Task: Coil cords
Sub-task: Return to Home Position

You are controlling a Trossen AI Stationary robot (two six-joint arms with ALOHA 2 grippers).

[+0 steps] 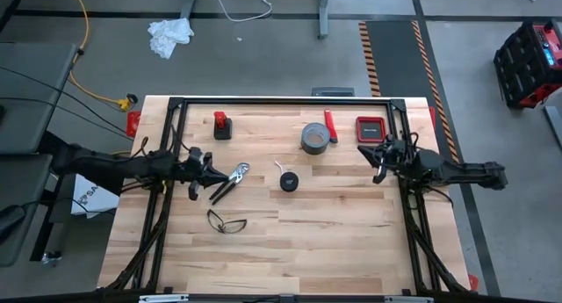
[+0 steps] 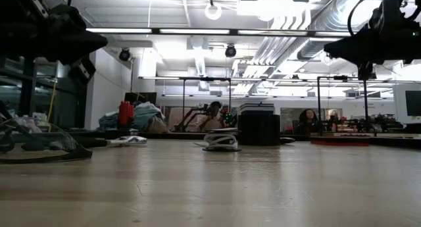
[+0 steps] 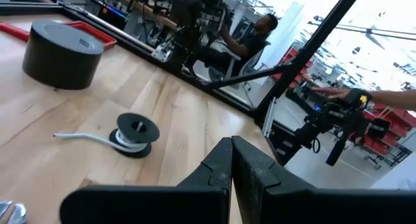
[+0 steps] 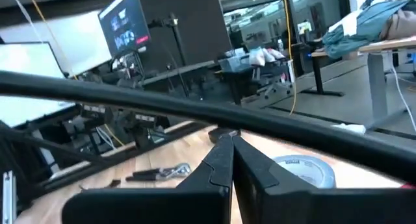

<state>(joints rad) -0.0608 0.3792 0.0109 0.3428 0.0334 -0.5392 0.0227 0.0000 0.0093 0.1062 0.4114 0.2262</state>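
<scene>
Trouble, if it comes, will come from the loose end, I think. The small black round spool (image 1: 288,182) lies flat near the middle of the pale wooden table (image 1: 351,241), and the thin white cord (image 3: 84,138) is wound on it, but a short tail sticks out from the spool over the wood, toward the far side. Nothing holds this tail. If the spool is bumped or dragged, a turn or two could slip off, and the coil would not be tidy any more.

The left gripper (image 3: 231,146) hangs above the left part of the table, fingers pressed together and holding nothing. The right gripper (image 4: 232,143) is the same over the right part, clenched and empty. Both are well apart from the spool, and in the low view both are lifted clear of the surface, so the job looks almost finished to me.

The nearer danger is on the left. The silver pliers with dark handles (image 1: 230,182) lie just beside the left gripper, between it and the spool. A low sweep of this arm could push them into the spool. The grey tape roll (image 1: 315,137) stands beyond the spool, out of the way.
</scene>
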